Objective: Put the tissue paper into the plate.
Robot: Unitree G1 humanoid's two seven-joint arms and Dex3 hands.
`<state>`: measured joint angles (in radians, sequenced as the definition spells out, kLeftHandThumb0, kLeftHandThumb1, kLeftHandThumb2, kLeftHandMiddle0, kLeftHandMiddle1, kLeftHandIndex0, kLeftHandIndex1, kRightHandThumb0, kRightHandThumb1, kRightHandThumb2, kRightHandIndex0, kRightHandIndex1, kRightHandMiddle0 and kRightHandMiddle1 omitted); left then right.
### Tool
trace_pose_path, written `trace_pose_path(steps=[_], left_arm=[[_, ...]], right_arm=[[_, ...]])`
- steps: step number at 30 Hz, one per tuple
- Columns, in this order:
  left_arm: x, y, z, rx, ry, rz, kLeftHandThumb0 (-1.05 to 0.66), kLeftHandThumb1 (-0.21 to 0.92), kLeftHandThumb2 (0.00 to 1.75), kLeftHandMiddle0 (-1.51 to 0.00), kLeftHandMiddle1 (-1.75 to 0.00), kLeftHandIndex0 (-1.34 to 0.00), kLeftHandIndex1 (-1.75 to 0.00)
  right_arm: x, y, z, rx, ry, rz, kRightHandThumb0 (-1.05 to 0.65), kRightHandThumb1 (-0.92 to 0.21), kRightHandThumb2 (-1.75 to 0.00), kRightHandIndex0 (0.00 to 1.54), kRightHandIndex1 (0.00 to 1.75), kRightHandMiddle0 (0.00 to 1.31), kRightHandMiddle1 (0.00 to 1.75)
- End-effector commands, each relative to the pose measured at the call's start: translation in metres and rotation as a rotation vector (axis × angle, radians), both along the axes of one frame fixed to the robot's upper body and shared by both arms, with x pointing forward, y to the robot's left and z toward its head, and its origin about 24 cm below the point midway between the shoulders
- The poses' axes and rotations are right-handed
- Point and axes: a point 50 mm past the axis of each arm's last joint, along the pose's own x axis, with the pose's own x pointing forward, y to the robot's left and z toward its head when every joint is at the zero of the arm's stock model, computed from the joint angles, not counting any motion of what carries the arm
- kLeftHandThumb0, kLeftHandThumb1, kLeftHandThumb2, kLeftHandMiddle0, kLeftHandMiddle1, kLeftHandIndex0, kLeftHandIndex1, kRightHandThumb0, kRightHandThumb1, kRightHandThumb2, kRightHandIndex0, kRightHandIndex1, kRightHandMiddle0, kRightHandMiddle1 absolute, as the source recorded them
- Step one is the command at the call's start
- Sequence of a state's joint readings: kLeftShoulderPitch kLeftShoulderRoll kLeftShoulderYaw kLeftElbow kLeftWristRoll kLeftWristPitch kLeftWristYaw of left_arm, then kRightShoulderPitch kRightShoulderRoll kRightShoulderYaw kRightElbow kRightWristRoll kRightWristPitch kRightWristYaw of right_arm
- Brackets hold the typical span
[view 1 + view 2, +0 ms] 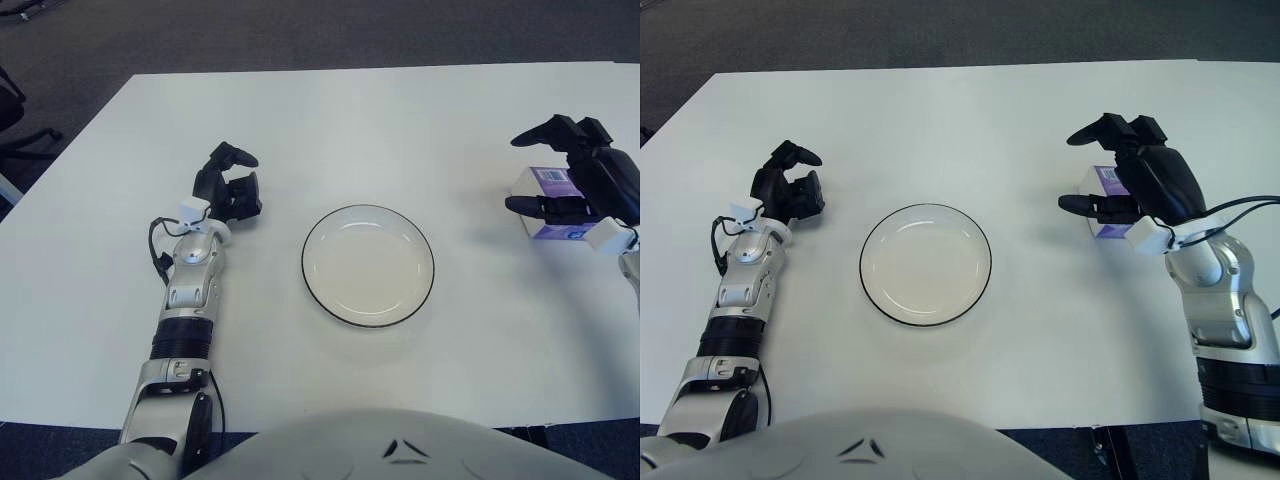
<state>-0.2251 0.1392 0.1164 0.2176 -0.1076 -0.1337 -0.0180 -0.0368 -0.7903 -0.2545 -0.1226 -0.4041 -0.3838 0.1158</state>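
At the right of the frame the right hand (1120,170) sits over the tissue paper (1103,200), a small purple-and-white pack on the white table (330,110); its fingers are spread wide around the pack, one above and one at its lower left edge, and whether they touch it cannot be told. The plate (368,265), white with a dark rim, is at the centre of the frame, well apart from the pack. The left hand (230,185) shows left of the plate, fingers curled and holding nothing.
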Motion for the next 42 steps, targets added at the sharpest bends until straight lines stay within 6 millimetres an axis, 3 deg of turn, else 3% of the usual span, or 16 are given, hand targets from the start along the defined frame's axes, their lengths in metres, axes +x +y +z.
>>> trace_pose_path(steps=[1, 42], left_arm=[[-0.0469, -0.0098, -0.082, -0.083, 0.304, 0.05, -0.46, 0.37, 1.25, -1.28, -1.75, -0.57, -1.75], [-0.0464, -0.0052, -0.0816, -0.079, 0.302, 0.032, -0.45, 0.4, 1.21, -1.27, -1.75, -0.55, -1.75]], right_arm=[[0.0008, -0.0057, 0.0056, -0.09, -0.028, -0.004, -1.05, -0.92, -0.34, 0.13, 1.07, 0.0, 0.82], [0.0013, -0.0009, 0.0067, -0.098, -0.039, 0.009, -1.05, -0.92, -0.34, 0.13, 1.05, 0.0, 0.78]])
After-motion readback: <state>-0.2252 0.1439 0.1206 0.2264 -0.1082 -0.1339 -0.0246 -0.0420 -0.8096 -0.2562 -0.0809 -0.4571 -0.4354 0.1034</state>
